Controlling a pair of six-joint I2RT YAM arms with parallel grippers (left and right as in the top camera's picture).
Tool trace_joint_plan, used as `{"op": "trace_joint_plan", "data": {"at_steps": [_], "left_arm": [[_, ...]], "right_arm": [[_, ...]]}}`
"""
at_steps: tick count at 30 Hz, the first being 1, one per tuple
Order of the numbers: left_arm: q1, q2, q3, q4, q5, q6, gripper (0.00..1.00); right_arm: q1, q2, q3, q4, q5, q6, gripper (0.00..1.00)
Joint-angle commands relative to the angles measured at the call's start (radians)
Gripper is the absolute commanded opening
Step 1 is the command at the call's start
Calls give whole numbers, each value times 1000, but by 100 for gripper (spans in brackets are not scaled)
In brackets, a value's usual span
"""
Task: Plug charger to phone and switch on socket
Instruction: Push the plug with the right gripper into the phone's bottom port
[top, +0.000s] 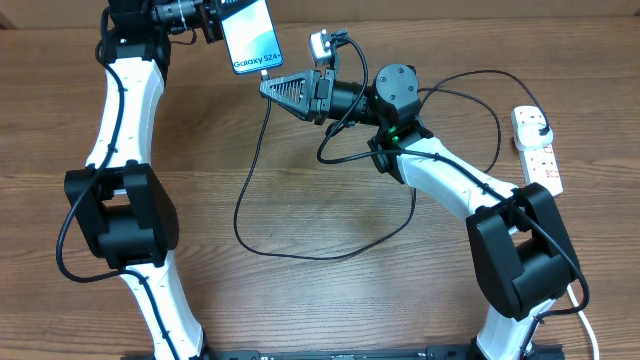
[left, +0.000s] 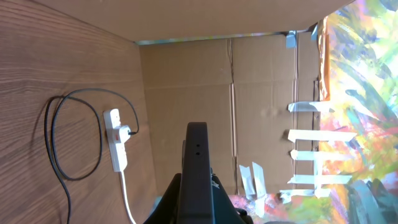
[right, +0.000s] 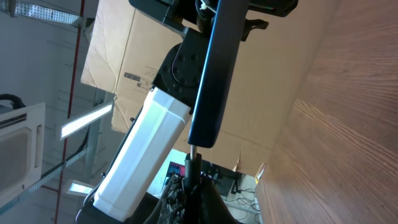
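Left gripper (top: 226, 20): clenched on the phone's upper end at the table's far side; its fingers are outside the overhead view.
Phone (top: 251, 36): light blue screen reading "Galaxy S24", dark edges; only edge-on in both wrist views.
Right gripper (top: 268, 88): clamped on the charger's small connector at the phone's lower edge; whether it is seated cannot be told.
Charger (top: 255, 170): thin black cable looping across the table to the socket.
Socket (top: 537, 152): white strip at the right; switch position too small to read.

Robot lab: cardboard screen (left: 186, 81), wooden table (top: 330, 300).
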Motion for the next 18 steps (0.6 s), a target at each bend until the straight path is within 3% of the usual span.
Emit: {"op": "trace_joint_plan", "data": {"at_steps": [1,18], "left_arm": [[-19,-1,18,8,-3,-17,4],[-23,-2,18,8,6,-18,4]], "right_arm": [[-2,1,17,6,7,-8,4],[-3,1,17,-1,7,-8,4]]}}
